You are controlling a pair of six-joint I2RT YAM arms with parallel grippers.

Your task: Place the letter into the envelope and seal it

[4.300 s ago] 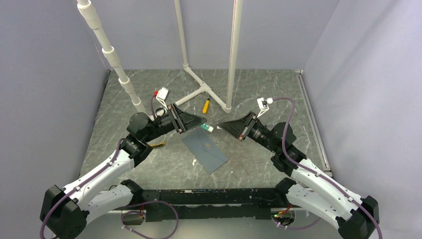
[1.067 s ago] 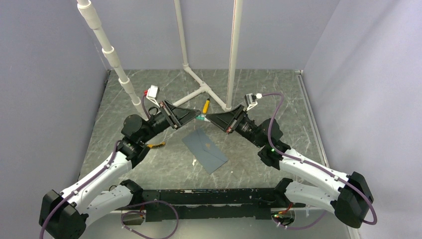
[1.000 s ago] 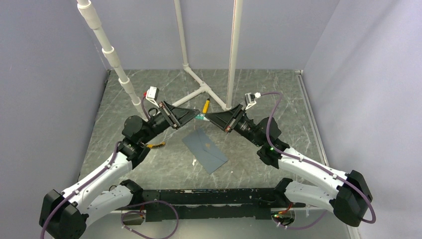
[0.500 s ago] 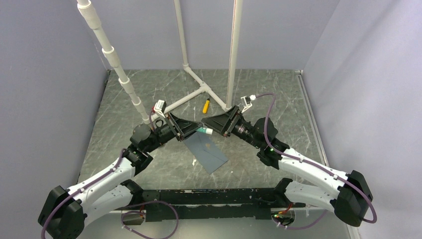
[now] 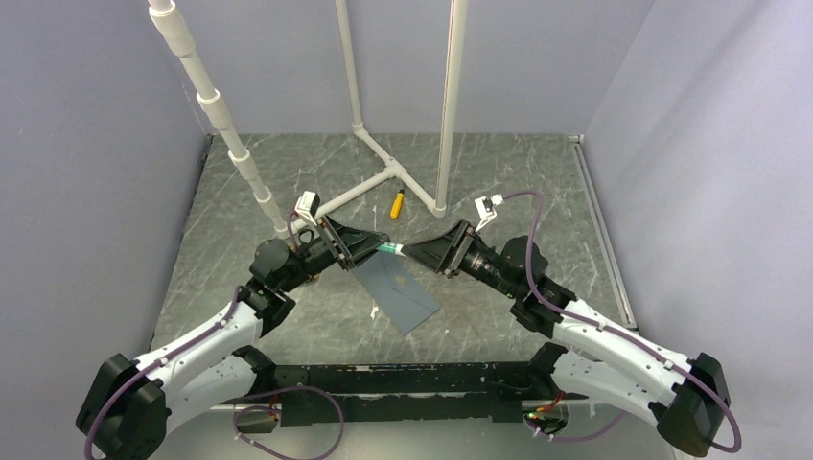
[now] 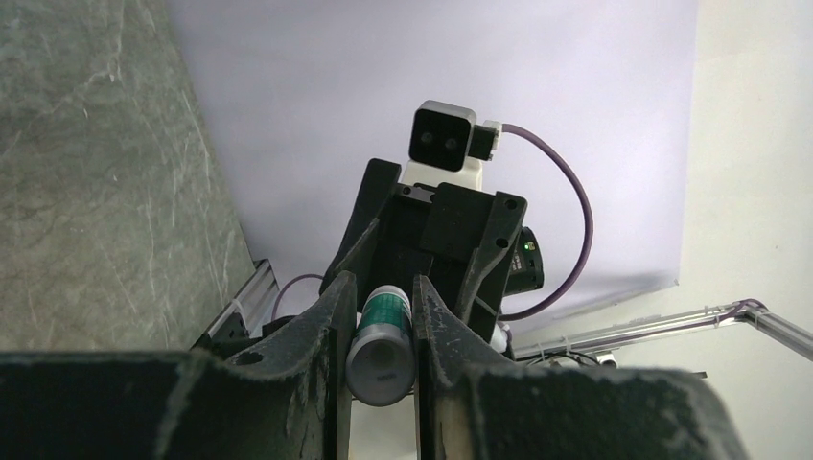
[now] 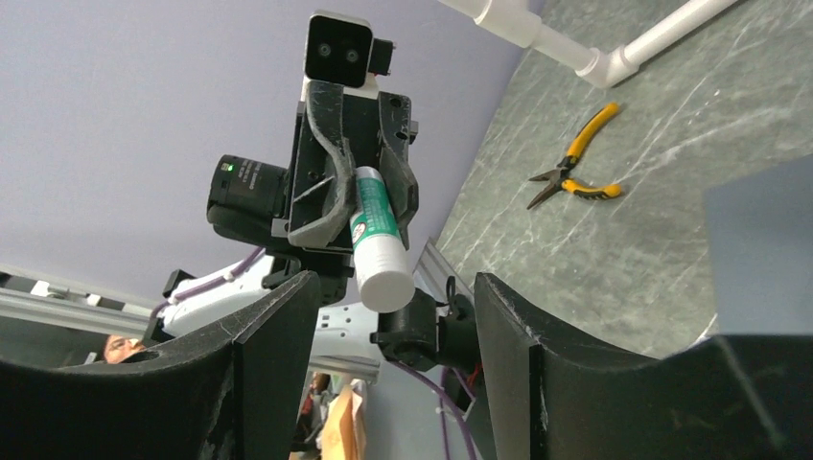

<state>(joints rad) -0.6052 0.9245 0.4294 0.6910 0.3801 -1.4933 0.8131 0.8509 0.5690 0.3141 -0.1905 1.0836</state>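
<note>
"Starting with the biggest thing, what carries it all?" asks Ana.

"A dark marbled table (image 5: 288, 192)," says Ben. "The envelope (image 5: 398, 292), slate blue-grey, lies flat on it, slanted, one corner pointing toward the arms' bases. I place everything else from that envelope."

"Go on, then."

"Beyond the envelope stands a white pipe frame (image 5: 383, 177). The left arm (image 5: 201, 335) reaches in from the envelope's left side, the right arm (image 5: 614, 331) from its right side, and their heads meet nose to nose over the envelope's far corner."

"What do the claws do?"

"The left gripper (image 5: 374, 247) is clamped on a glue stick (image 7: 369, 225) with a green label; both its fingers press the tube's sides, and the tube points across at the other arm. The right gripper (image 5: 418, 254) stands wide apart. The stick's white end sits in the gap between its fingers (image 7: 273, 374), and I see it touching neither, so that claw has hold of nothing."

"Does the stick rest on the envelope?"

"No, it hangs in the air above the envelope's far edge."

"Anything smaller?"

"Yellow-handled pliers (image 5: 394, 202) lie on the table left of the envelope, well apart from it. A tiny white scrap (image 5: 373, 311) lies just beside the envelope's left edge, too small to name."
</note>
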